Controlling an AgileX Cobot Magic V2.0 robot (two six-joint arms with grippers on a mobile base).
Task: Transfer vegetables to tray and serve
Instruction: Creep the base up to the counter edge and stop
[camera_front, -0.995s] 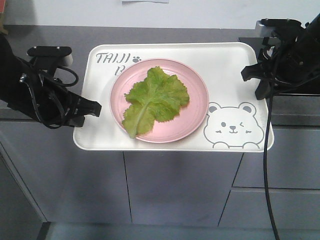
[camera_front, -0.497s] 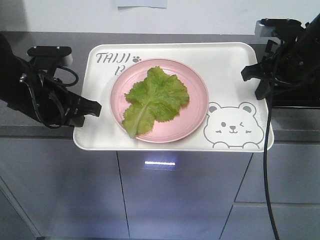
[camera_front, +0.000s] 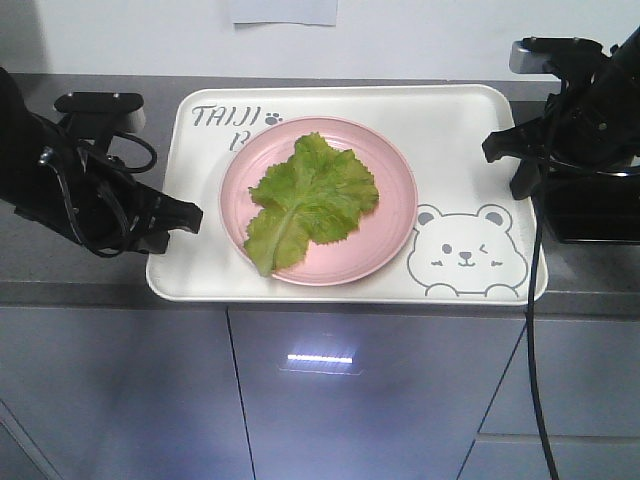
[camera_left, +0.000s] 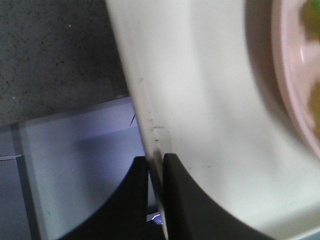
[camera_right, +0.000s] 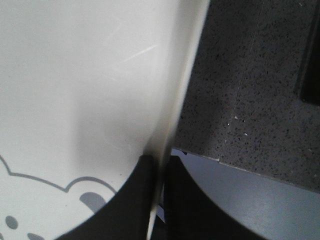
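My left gripper is clamped on the tray's left rim, near the corner closest to me; in the left wrist view the two black fingers pinch the thin cream edge, one above and one below, with no gap showing. My right gripper is clamped the same way on the opposite rim; in the right wrist view its fingers close on the edge just beside the bear's ear.

The tray spans the space between my two hands, over the grey counter, its near edge reaching about as far as the counter's front edge; it is held up well clear of the counter.

The pink plate sits on the tray, closer to my left hand than to my right and apart from both; the lettuce leaf lies flat on the plate, pale rib pointing toward the near-left corner, its stalk end reaching over the plate's rim. From my left wrist the plate's curved edge and parts of the lettuce show, just inboard of my fingers.

The winking bear face is printed in the corner by my right hand; the grey lettering lies in the far corner beyond my left hand, partly covered by the plate. Grey cabinet fronts stand below the counter.
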